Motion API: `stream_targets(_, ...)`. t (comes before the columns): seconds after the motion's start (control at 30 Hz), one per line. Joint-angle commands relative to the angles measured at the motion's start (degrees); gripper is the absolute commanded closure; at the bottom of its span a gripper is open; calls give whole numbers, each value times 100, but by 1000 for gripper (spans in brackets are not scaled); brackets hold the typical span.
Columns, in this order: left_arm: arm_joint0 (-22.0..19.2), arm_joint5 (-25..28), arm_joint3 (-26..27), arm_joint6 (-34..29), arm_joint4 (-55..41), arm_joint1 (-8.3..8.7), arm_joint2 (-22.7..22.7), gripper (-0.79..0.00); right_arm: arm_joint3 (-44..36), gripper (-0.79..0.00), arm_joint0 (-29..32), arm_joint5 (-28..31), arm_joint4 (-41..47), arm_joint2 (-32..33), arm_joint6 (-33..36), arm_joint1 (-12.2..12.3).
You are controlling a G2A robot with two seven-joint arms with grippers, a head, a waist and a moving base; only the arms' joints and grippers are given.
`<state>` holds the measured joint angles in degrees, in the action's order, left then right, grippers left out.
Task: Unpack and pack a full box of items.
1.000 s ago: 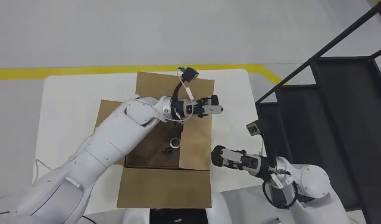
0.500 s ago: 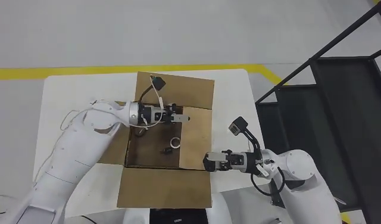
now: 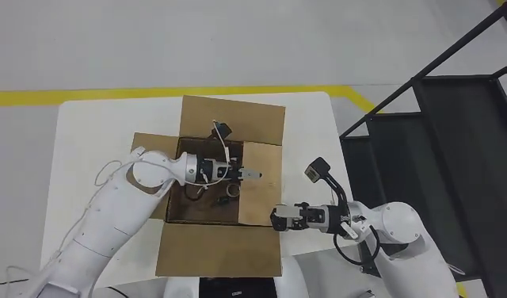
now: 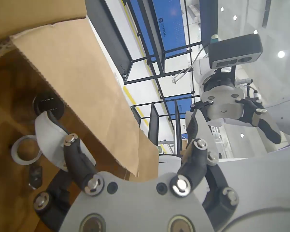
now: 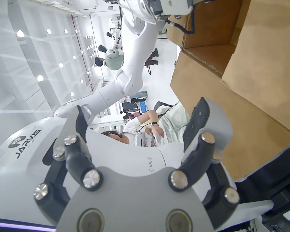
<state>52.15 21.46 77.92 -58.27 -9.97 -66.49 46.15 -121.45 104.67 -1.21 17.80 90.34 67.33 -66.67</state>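
box: cardboard box (image 3: 230, 120) in the middle of the white table (image 3: 95, 139), mouth up, three flaps folded out, the right flap folded in over the right part of the mouth. With flaps spread, its long axis runs from the robot's side to the far side, slightly skewed to the table edge.
box contents: white ring (image 4: 26, 149) lying flat on the box floor near the middle, by the right flap's free edge; black roll (image 4: 48, 102) just beyond it by the same edge; small dark piece (image 4: 35, 173) beside the ring. All sit low in the box.
left gripper: left gripper (image 3: 252, 173) is over the right side of the box mouth, fingers pointing to the robot's right. Jaws spread wide, nothing held. In the left wrist view one finger (image 4: 47, 131) is inside the box above the ring, the other is outside, with the right flap's edge between them. Contact with the cardboard: cannot tell.
right gripper: right gripper (image 3: 277, 217) is just off the right flap near the box's front corner, pointing toward the box. Jaws spread wide, nothing between them. One finger (image 5: 198, 121) is close to the cardboard; touching or not, cannot tell.
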Motion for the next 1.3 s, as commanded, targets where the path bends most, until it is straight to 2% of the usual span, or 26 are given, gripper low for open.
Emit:
stream_targets(0.0, -88, 83, -131, 65, -274, -79, -122, -785, -14, -785, 15, 21, -21, -9, 40, 17)
stream_targets(0.2, -353, 333, -129, 69, -687, -239, -301, -785, -20, -785, -15, -2, -135, -61, 225, 77)
stream_targets(0.4, -531, 283, 39, -97, -979, -359, -475, -785, -44, -785, -57, 40, -253, -135, 390, 136)
stream_targets(0.7, -756, 447, -226, -253, -1145, -644, -1033, -785, -412, -785, 300, 554, 85, 394, 363, 212)
stream_targets(0.77, -844, 513, -371, -186, -1143, -754, -1206, -785, -563, -785, 453, 570, 135, 505, 368, 231)
stream_targets(1.07, -1108, 729, -807, -161, -1383, -1064, -1494, -785, -490, -785, 792, 83, -210, 801, 55, 304)
stream_targets(1.27, -1218, 815, -980, -179, -1465, -1186, -1510, -785, -482, -785, 883, -475, -491, 768, -367, 333)
